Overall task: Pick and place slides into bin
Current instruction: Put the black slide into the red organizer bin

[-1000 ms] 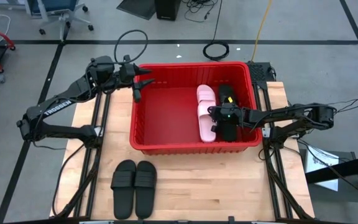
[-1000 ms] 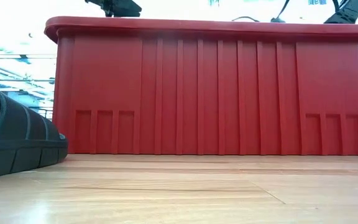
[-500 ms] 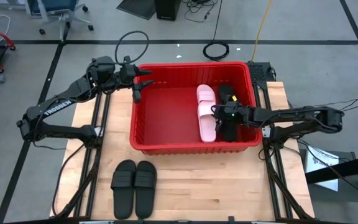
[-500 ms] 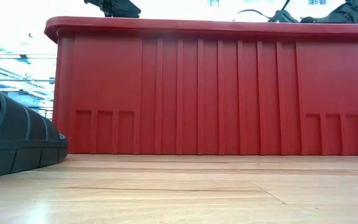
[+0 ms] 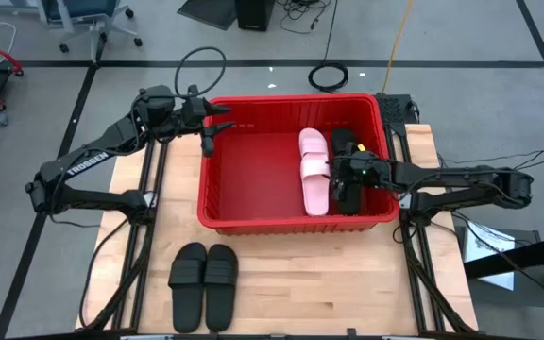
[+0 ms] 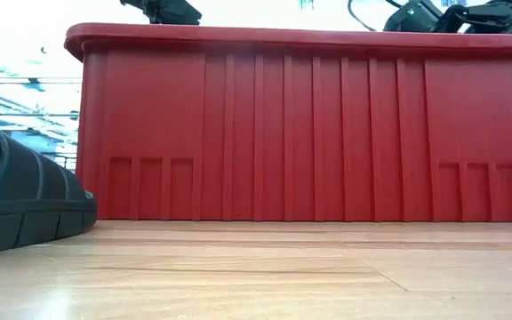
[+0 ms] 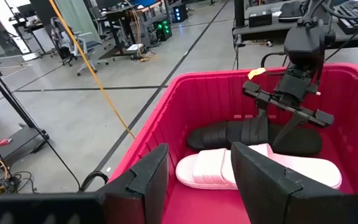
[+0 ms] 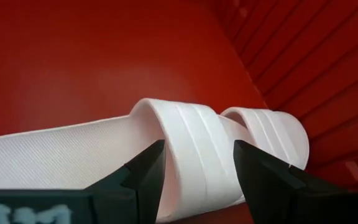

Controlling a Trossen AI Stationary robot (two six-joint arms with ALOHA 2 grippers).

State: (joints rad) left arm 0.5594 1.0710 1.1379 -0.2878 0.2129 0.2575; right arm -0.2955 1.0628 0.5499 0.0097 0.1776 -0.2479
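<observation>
**Right claw releasing over the black slides in the bin**

I am watching the right gripper (image 5: 348,171) hanging inside the bin (image 5: 253,221), at its right end, just above the black slides (image 5: 346,194). Its fingers (image 8: 148,171) are standing apart with nothing between them; a second ago they were narrower, so I am reading this as a drop just made. The arm is also rising: in the low view it is now showing above the bin's rim, more than before.

Two pink slides (image 5: 313,170) are lying end to end, overlapping, in the bin, touching the black ones on their left. I am judging two black slides there, partly hidden by the gripper.

The black pair (image 5: 203,283) is still lying on the table in front of the bin, near its left corner, untouched.

The left gripper (image 5: 212,126) is waiting over the bin's back left corner, fingers (image 7: 143,180) spread and empty, unchanged.

I am taking four slides as binned and two as remaining. Next I am expecting to clear the rim and go for the front pair.
</observation>
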